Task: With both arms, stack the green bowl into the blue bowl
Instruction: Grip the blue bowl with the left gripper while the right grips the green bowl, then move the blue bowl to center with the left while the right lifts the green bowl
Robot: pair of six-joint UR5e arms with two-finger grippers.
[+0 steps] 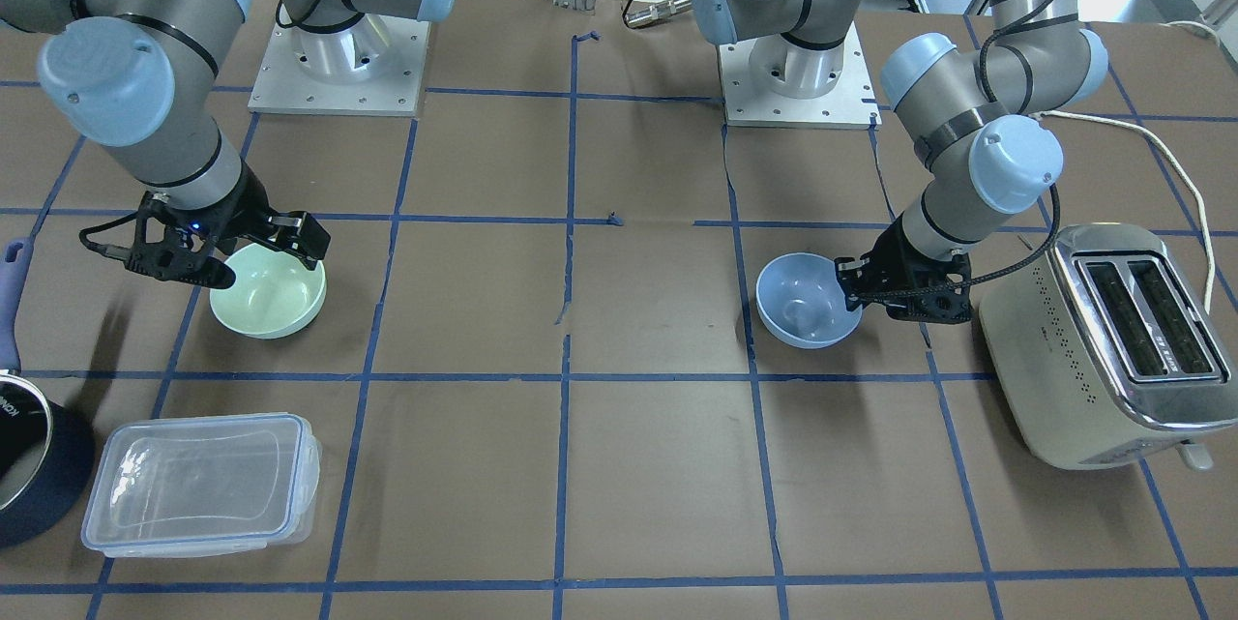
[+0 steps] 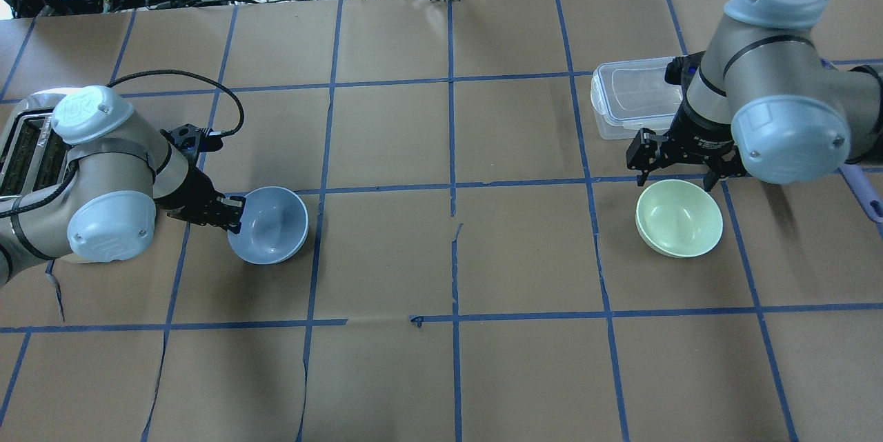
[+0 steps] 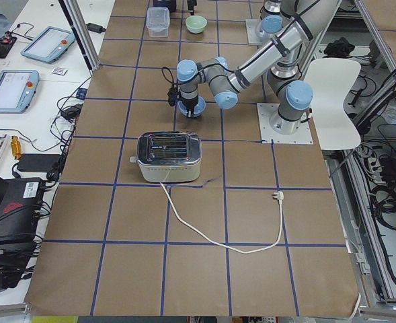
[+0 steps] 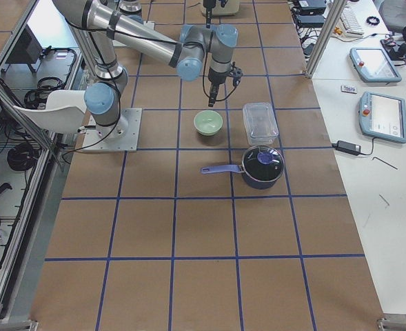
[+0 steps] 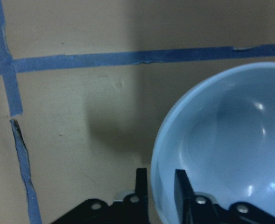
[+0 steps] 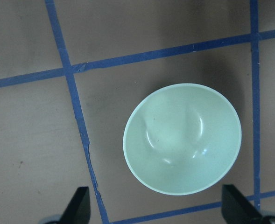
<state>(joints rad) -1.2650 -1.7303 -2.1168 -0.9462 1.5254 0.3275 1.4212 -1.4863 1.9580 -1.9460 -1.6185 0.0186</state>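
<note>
The green bowl [image 1: 269,293] [image 2: 679,218] [image 6: 182,138] stands upright on the table. My right gripper [image 1: 269,264] [image 2: 672,173] [image 6: 158,207] hovers open above it, its fingers spread wide and apart from it. The blue bowl [image 1: 805,299] [image 2: 270,225] [image 5: 226,149] is tilted on the other side of the table. My left gripper [image 1: 851,286] [image 2: 236,213] [image 5: 160,186] is shut on its rim, with one finger inside and one outside. I cannot tell whether the blue bowl touches the table.
A toaster [image 1: 1112,349] [image 2: 21,145] with a white cord stands just beside my left arm. A clear plastic container [image 1: 203,480] [image 2: 631,97] and a dark navy pot [image 1: 29,465] [image 4: 261,165] sit near the green bowl. Brown table with blue tape grid lies between the bowls.
</note>
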